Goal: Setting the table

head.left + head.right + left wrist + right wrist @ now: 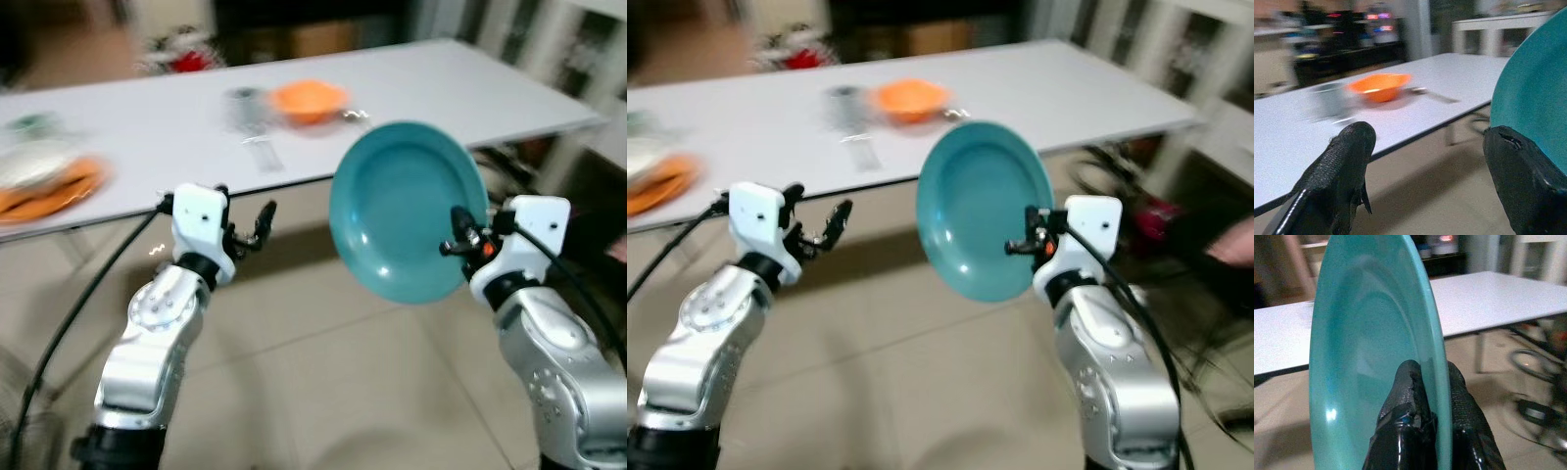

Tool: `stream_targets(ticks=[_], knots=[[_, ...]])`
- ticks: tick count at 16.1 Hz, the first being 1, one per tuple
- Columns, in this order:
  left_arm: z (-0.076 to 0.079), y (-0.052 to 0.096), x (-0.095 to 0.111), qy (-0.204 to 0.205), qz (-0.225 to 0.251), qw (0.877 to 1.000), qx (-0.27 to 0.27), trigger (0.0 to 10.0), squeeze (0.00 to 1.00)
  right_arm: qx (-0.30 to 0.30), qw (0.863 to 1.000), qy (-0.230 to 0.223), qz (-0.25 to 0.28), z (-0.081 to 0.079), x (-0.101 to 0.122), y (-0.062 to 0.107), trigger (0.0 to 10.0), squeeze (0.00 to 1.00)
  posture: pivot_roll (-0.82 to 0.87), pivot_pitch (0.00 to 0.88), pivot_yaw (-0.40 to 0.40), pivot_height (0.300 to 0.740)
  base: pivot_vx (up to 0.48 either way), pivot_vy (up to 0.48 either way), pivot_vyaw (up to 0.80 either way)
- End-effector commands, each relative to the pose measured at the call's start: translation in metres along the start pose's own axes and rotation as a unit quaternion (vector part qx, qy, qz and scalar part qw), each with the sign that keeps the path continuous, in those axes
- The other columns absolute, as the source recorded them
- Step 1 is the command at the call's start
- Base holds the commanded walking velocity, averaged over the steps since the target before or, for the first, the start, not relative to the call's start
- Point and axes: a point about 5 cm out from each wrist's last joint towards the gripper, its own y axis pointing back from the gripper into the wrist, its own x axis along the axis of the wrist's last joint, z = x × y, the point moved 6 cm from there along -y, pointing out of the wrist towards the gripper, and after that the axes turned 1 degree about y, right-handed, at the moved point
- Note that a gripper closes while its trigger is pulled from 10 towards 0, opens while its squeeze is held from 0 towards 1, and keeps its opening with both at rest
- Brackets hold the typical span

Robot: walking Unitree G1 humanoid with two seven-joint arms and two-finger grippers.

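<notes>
In front of the white table (411, 88), right claw (1432, 382) pinches an upright teal plate (407, 211) — left claw (250, 227) spread, empty.

1. Teal plate (407, 211): round, glossy, raised rim. Held up on edge in the air, in front of the bench (411, 88) and off it, rim pinched by the right claw (458, 235).
2. Orange bowl (309, 99): upright on the white bench, near its middle.
3. Grey cup (1327, 100): blurred, just beside the bowl.
4. Orange dish (49, 191): on the bench's left end, holding something pale; blurred.
</notes>
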Motion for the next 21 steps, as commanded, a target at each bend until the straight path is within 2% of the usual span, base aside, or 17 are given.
stream_targets(ticks=[1,4,7,12,16,21], knots=[[-0.001,0.0,0.005,-0.008,0.007,1.0,-0.001,10.0,0.0,-0.001,1.0,-0.002,0.02,0.0,0.011,0.0,10.0,0.0,0.01,0.0,0.037,0.74,0.352,0.0,-0.8],[-0.001,0.001,-0.004,0.003,-0.002,1.0,-0.008,10.0,0.0,-0.006,0.999,-0.009,0.038,0.003,0.019,0.001,10.0,0.0,0.0,0.0,0.041,0.74,0.354,0.0,-0.27],[-0.004,0.003,-0.004,0.001,-0.003,1.0,-0.002,10.0,0.0,-0.001,0.999,-0.009,0.039,0.001,0.019,0.001,10.0,0.0,0.01,0.0,0.038,0.74,0.356,0.0,0.0],[-0.009,0.006,-0.003,-0.004,-0.004,1.0,0.006,10.0,0.0,0.049,0.998,-0.014,0.04,-0.017,0.021,0.0,10.0,0.0,0.02,0.0,0.034,0.74,0.357,0.0,0.0],[-0.013,0.009,-0.001,-0.008,-0.003,1.0,0.012,10.0,0.0,0.075,0.997,-0.004,0.034,-0.027,0.018,-0.002,10.0,0.0,0.04,0.0,0.022,0.74,0.364,0.0,0.7],[-0.013,0.01,0.0,-0.01,-0.002,1.0,0.014,10.0,0.0,0.081,0.996,-0.035,0.029,-0.028,0.016,-0.002,10.0,0.0,0.04,0.0,0.02,0.74,0.368,0.0,0.0]])
